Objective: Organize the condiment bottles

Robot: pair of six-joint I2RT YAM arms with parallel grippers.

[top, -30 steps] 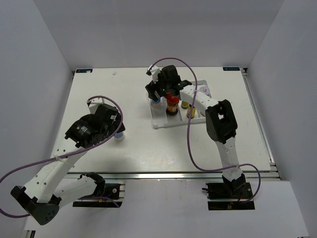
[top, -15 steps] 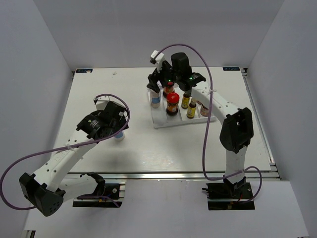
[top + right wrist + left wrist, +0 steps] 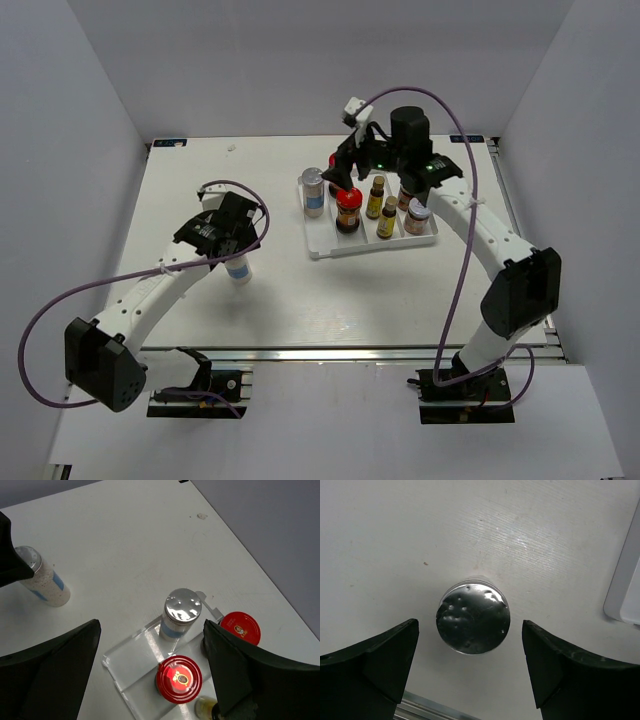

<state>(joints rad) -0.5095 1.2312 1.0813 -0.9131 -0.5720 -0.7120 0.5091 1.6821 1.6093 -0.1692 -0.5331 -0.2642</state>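
One silver-capped blue-labelled shaker (image 3: pixel 238 268) stands alone on the table left of the white tray (image 3: pixel 330 245). My left gripper (image 3: pixel 236 254) hovers right above it, open; the left wrist view shows its silver cap (image 3: pixel 473 623) between my spread fingers, untouched. In the tray stand the other shaker (image 3: pixel 314 190), two red-lidded jars (image 3: pixel 348 210), two slim yellow bottles (image 3: pixel 377 197) and a white-lidded jar (image 3: pixel 418 215). My right gripper (image 3: pixel 350 172) is open and empty above the tray's left end. The right wrist view shows the tray shaker (image 3: pixel 182 612), two red lids (image 3: pixel 180 678) and the lone shaker (image 3: pixel 42 577).
The tray's corner (image 3: pixel 626 575) shows at the right of the left wrist view. A metal rail (image 3: pixel 350 352) runs along the table's near edge. Purple cables loop over both arms. The tray's near-left compartment (image 3: pixel 135 655) holds nothing.
My right gripper has lifted and swung right, uncovering the shaker in the tray. My left arm has reached farther out over the lone shaker.
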